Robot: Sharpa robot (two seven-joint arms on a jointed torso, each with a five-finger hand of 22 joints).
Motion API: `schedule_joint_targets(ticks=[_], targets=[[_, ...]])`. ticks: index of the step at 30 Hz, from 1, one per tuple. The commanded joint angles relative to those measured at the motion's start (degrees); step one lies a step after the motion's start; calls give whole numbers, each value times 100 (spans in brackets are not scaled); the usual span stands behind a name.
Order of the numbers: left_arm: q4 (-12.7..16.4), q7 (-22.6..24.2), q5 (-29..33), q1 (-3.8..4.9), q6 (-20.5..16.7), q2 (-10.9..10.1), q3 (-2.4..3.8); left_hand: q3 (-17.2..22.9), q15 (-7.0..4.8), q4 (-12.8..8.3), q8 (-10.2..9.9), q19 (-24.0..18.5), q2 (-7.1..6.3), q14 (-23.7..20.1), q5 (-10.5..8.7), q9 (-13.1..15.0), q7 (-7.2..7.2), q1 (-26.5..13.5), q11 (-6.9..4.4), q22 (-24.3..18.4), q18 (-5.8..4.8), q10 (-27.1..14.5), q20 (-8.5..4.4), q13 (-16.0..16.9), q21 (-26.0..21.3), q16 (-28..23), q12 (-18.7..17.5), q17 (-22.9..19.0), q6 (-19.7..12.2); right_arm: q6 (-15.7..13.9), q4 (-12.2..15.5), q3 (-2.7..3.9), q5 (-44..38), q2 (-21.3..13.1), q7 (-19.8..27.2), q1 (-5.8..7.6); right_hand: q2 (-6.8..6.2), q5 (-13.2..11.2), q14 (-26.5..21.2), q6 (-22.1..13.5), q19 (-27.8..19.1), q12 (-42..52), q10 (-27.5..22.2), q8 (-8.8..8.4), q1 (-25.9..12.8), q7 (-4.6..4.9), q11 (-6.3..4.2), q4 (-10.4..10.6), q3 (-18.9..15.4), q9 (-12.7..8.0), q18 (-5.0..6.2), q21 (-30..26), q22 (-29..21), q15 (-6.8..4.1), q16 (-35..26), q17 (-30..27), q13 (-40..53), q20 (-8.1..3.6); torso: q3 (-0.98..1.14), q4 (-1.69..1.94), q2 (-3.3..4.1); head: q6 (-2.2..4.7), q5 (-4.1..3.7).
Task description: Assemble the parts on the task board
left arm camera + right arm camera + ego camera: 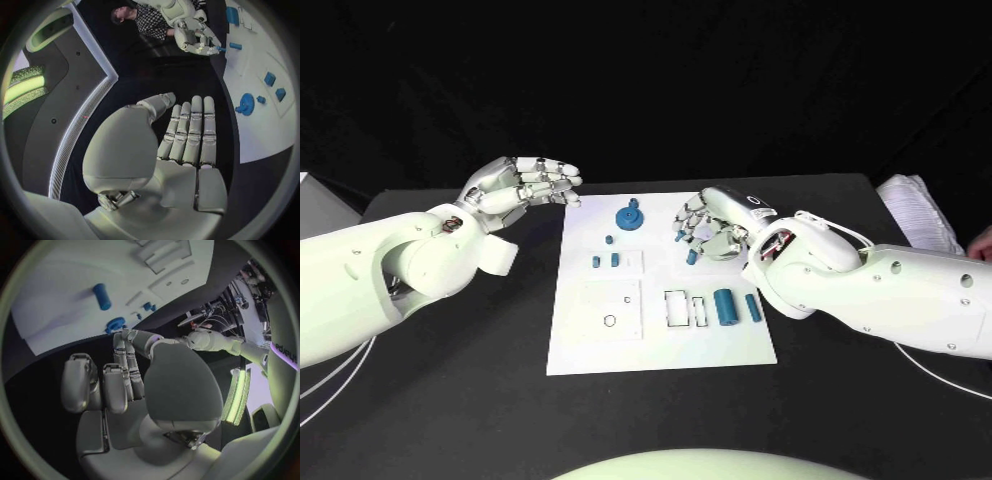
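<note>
The white task board (661,340) lies in the middle of the black table. On its far part lie a blue gear (630,216) and three small blue pieces (606,259). A short blue peg (692,257) lies just below my right hand (711,222), which hovers over the board's far right with its fingers curled in and a small blue piece held in them. Two blue cylinders (724,305) lie side by side near the right edge. My left hand (524,185) hangs off the board's far left corner, fingers curled, holding nothing. The gear (245,104) and the right hand (197,37) also appear in the left wrist view.
Empty rectangular slots (678,308) and a small ring hole (610,320) mark the board's near half. A white stack (913,210) sits at the table's far right and a white box (315,200) at the left edge. Bare black table lies in front of the board.
</note>
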Motion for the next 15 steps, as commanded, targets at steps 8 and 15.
schedule_joint_targets(ticks=[8, 15], targets=[[13, 73, 26, 0, 47, 47, 5, -4, 1, -39, -29, -8, 12, -23, 39, -9, 26, 64, 23, 14, 37, -18, 5, 4, 11, -36, -42, 9, -19, 184, 63, -79, -777, 472, 129, -168, 58, -43, 265, 25, 91, -44, 107, 35, -43, 15, -61, -37, 22, 4, 17, -12, 568, -34, -35, -10, 1, -41, -10, 18, -10, -90, 334], [-2, 59, 44, -1, 84, 64, 4, -8, 4, -39, -38, -10, 13, -20, 41, -14, 31, 54, 27, 20, 35, -23, 6, 4, 15, -38, -48, 16, -27, 309, -87, -144, -1086, 800, 173, -372, 59, -45, 263, 25, 93, -46, 108, 34, -44, 15, -61, -38, 23, 4, 16, -7, 571, -34, -38, -17, 1, -41, -11, -1, 0, -155, 487]])
